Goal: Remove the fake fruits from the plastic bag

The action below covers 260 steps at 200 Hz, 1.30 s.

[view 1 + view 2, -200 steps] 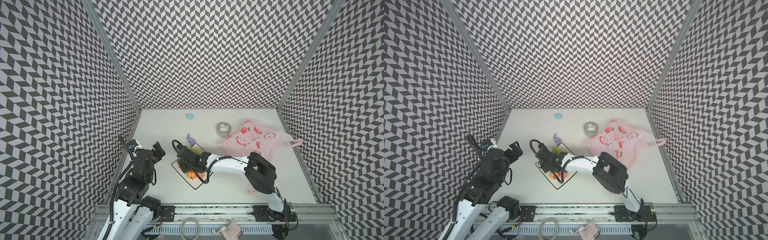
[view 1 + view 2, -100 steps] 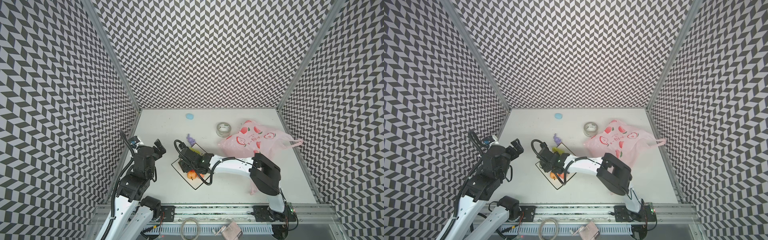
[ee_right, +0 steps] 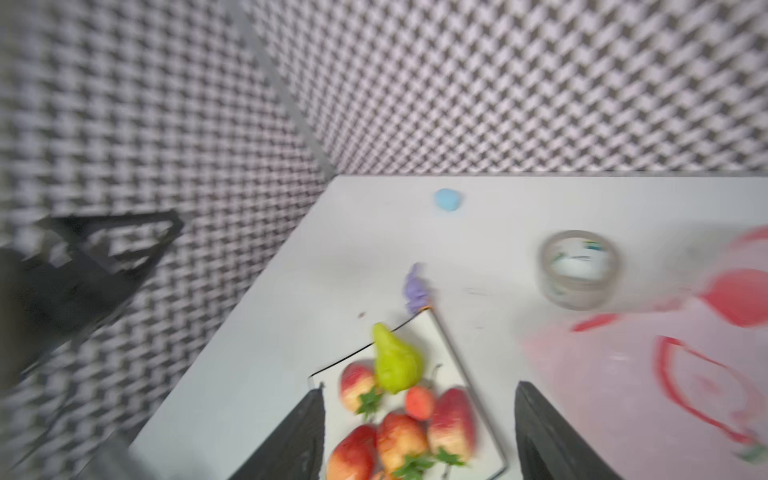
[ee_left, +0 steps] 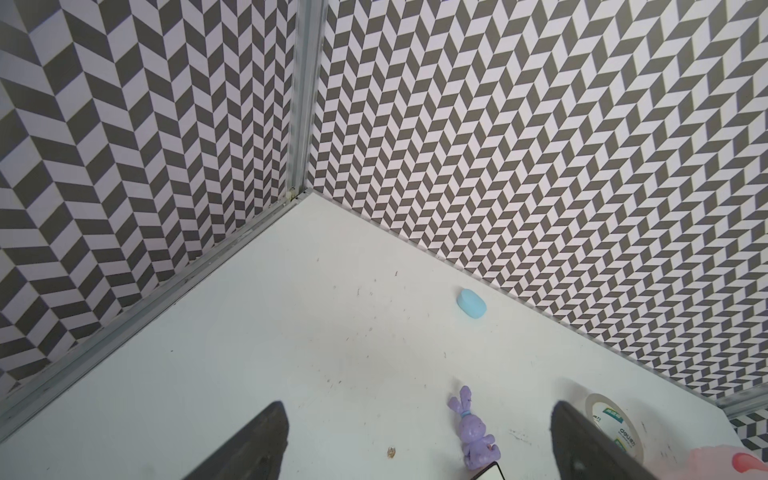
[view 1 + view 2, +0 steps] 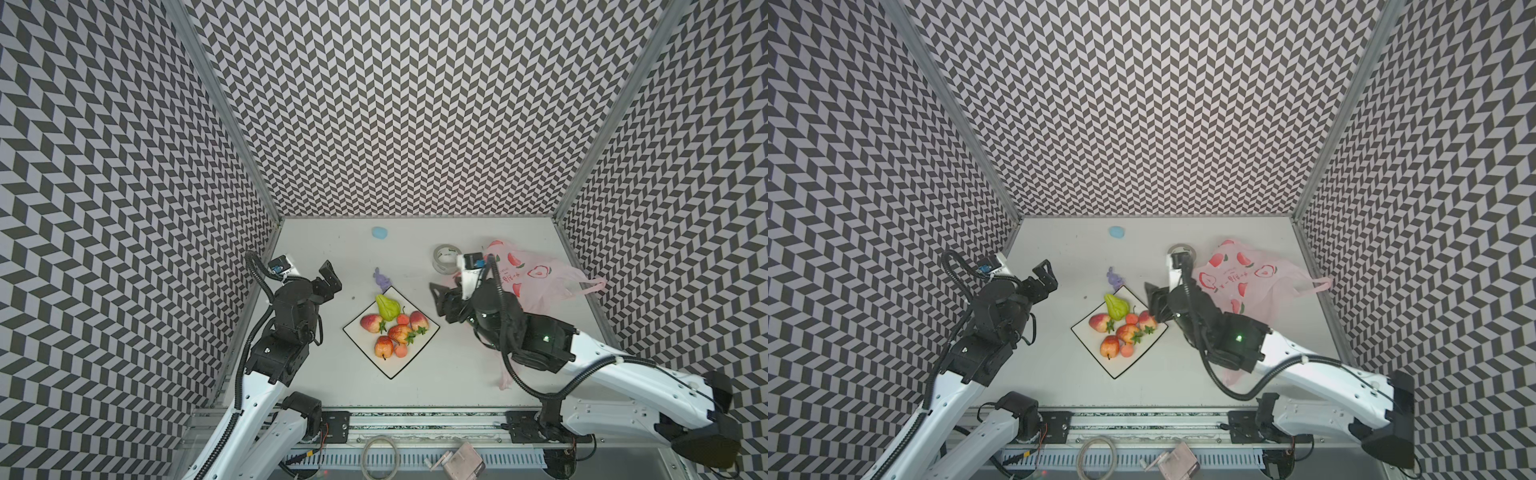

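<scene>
Where right arm (image 5: 540, 336) crosses, plastic bag (image 5: 539, 272) hidden, wrist-view fake fruits (image 3: 399, 436) blurred

lit: bright, even | shadows: faint | R wrist view: blurred

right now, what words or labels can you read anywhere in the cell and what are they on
"deli": dark logo on the inner core of the tape roll, upside down in the left wrist view.
Small green label next to that logo on the same roll: too small to read.
Short line of red print among the fruit pictures on the plastic bag: too small to read in both top views, blurred in the right wrist view.
No other writing shows.
</scene>
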Tool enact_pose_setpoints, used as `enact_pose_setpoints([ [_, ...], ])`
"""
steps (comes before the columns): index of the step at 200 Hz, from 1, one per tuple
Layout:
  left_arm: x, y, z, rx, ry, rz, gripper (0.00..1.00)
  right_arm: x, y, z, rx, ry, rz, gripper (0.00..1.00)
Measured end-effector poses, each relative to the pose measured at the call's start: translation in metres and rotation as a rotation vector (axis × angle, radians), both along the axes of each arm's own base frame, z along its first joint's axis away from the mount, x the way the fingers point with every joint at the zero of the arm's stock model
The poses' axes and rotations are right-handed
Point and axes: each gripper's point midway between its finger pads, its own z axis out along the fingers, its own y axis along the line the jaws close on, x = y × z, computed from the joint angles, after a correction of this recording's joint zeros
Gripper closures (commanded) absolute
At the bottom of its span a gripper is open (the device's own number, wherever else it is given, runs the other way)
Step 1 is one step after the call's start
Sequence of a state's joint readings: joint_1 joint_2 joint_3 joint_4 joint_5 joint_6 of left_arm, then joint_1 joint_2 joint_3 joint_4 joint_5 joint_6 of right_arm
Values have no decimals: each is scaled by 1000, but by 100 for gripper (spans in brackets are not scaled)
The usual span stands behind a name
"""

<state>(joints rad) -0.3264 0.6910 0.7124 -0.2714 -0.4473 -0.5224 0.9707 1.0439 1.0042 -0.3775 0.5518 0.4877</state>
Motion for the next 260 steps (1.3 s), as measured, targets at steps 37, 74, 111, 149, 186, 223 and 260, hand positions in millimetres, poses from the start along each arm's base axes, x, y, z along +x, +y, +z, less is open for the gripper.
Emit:
enact_pose_setpoints([
  [37,14,3,-14,73,-16,8,0,52,-154,-32,-46,8,-453,35],
  [74,29,22,-36,151,-14,66,0,85,-224,-53,-90,-58,-617,15],
  [111,33,39,-69,264,-20,102,0,102,-256,-124,-194,-50,-620,9],
  [149,37,54,-102,335,-31,115,0,111,-262,-163,-223,-57,-558,8],
  [186,50,53,-131,358,-33,69,0,116,-258,-181,-189,-127,-522,9],
  [223,64,44,-155,388,-35,3,0,109,-244,-188,-176,-214,-442,2],
  [260,76,33,-169,414,-48,-67,0,115,-239,-178,-170,-251,-413,1],
])
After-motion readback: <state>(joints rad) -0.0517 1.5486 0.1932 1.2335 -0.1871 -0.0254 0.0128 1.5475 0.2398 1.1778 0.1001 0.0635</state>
